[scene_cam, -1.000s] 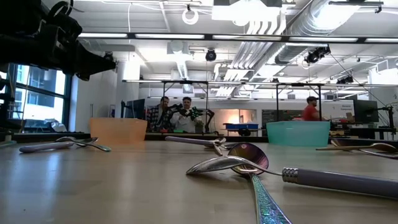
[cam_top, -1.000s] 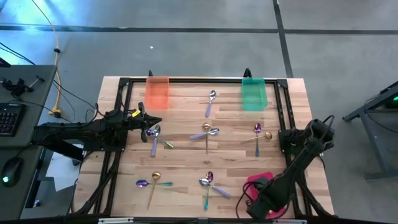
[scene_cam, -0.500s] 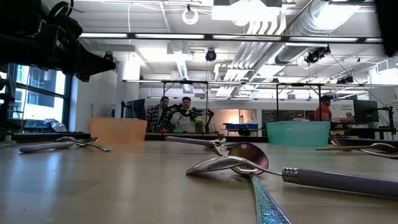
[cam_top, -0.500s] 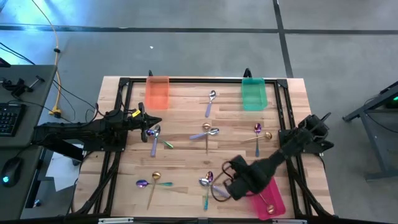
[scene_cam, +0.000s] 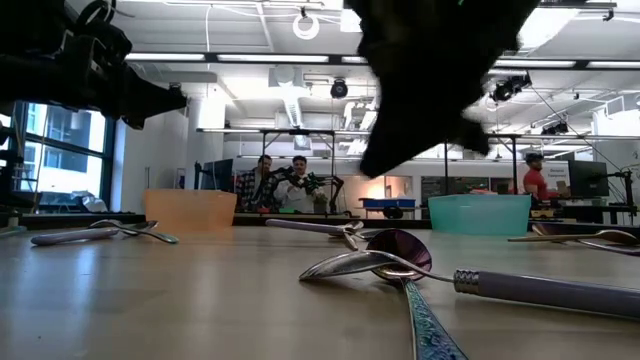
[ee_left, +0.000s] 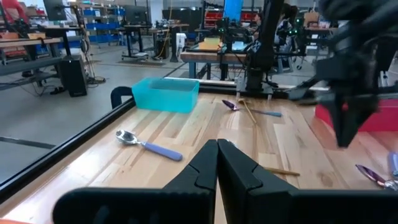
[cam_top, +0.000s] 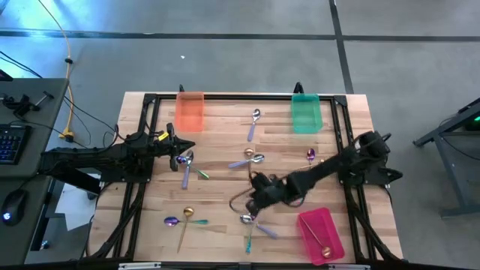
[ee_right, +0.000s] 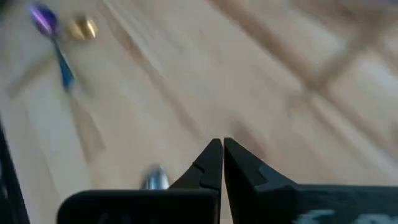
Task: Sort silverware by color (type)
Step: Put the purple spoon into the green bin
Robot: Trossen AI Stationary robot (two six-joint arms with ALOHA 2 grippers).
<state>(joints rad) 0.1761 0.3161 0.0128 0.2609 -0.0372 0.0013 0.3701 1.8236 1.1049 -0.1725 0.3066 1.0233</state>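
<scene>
Spoons lie scattered on the wooden table: a lavender-handled one [cam_top: 254, 122] at the far middle, a gold and silver pair [cam_top: 251, 158], a purple one [cam_top: 310, 155], a cluster [cam_top: 250, 223] near the front, and a gold and a purple one [cam_top: 181, 220] at the front left. One gold spoon [cam_top: 323, 248] lies in the pink tray [cam_top: 311, 222]. My right gripper [cam_top: 252, 198] hovers shut and empty over the table's middle, just beyond the front cluster. My left gripper [ee_left: 217, 147] waits shut at the table's left, next to another spoon cluster [cam_top: 186, 162].
An orange tray [cam_top: 190, 111] stands at the far left and a green tray [cam_top: 305, 112] at the far right. A black frame [cam_top: 225, 97] runs along the table's edges. In the low view, people stand in the room behind the table.
My right gripper has swung from above the pink tray at the front right toward the table's middle, dropping lower and rolling as it went. It stays shut and empty. The pink tray now shows uncovered, with a gold spoon in it.
</scene>
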